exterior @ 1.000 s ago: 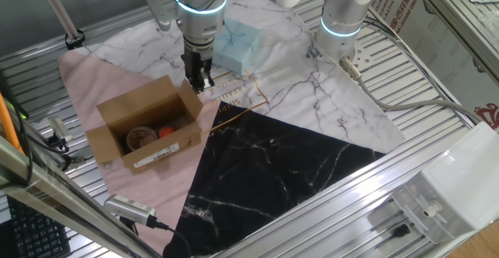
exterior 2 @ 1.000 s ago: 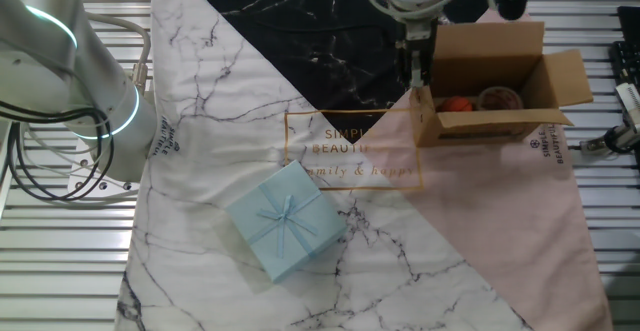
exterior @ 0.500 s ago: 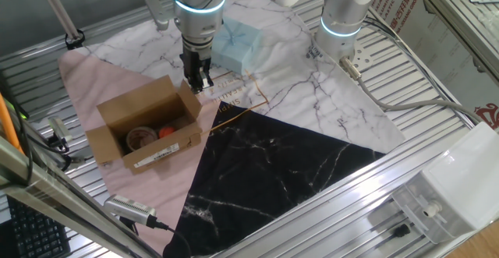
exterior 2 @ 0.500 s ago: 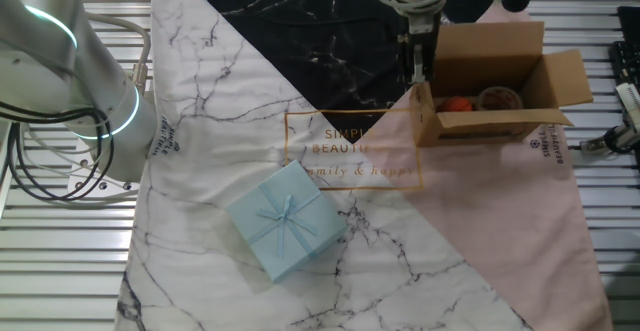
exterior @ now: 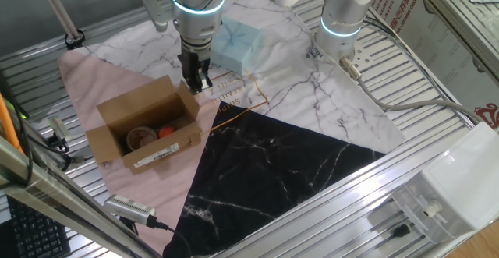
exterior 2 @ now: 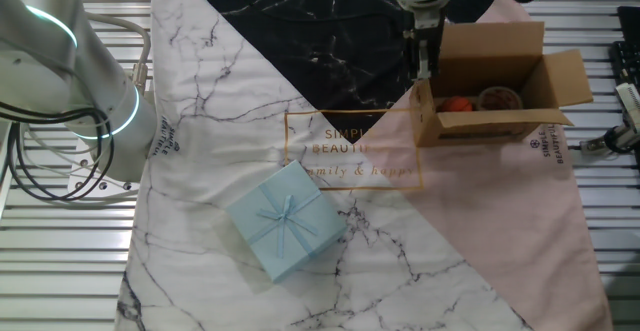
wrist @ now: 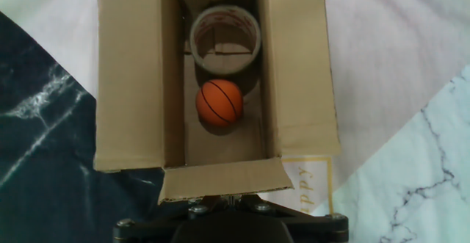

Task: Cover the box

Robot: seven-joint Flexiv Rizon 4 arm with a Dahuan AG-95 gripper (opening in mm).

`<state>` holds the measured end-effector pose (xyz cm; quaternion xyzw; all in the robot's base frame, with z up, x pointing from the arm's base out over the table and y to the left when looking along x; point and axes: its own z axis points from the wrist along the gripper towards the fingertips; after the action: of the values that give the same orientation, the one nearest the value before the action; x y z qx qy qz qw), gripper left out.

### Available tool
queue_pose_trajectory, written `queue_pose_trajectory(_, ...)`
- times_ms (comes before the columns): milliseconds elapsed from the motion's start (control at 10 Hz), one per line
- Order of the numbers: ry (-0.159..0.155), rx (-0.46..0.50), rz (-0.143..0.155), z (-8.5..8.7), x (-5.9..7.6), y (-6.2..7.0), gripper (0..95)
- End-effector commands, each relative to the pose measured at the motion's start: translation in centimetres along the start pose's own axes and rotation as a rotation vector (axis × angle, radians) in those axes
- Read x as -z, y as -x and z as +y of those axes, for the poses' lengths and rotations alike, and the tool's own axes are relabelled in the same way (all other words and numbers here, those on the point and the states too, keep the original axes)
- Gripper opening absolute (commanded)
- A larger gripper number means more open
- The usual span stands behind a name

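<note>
Claw (exterior: 197, 81) hangs at the near short end of the box (exterior: 144, 125), right over the end flap (wrist: 224, 178); the hand view shows that flap just ahead of the mount, standing up, tipped slightly outward. The fingers are closed, but whether they are pinching the flap, I cannot tell: the hand view shows only the dark base of the mount, and in both fixed views the fingertips are too small and too close to the cardboard to read.

Outward from there, the box sits on the pink part of the cloth (exterior 2: 480, 221), its white label (exterior: 165, 153) on one long side. Both long flaps (wrist: 131, 74) stand up or lean outward, and the far end flap (exterior 2: 567, 77) is splayed away. Inside lie a small orange ball (wrist: 219, 102) and a roll of tape (wrist: 225, 40), both in plain sight.

Well apart, on the white marble area, rests a pale blue gift package (exterior 2: 284, 221).

Judging by this, covering has hardly begun: at most one end flap is being worked, and three remain to fold down.
</note>
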<state>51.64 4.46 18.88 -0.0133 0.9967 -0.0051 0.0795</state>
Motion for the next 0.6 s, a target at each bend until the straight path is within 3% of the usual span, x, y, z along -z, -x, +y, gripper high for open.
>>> queue_pose_trajectory(100, 0.0, -0.001, 0.012, 0.43, 0.33, 0.85, 0.0)
queue_pose_trajectory(600, 0.003, 0.003, 0.006, 0.57, 0.46, 1.13, 0.0)
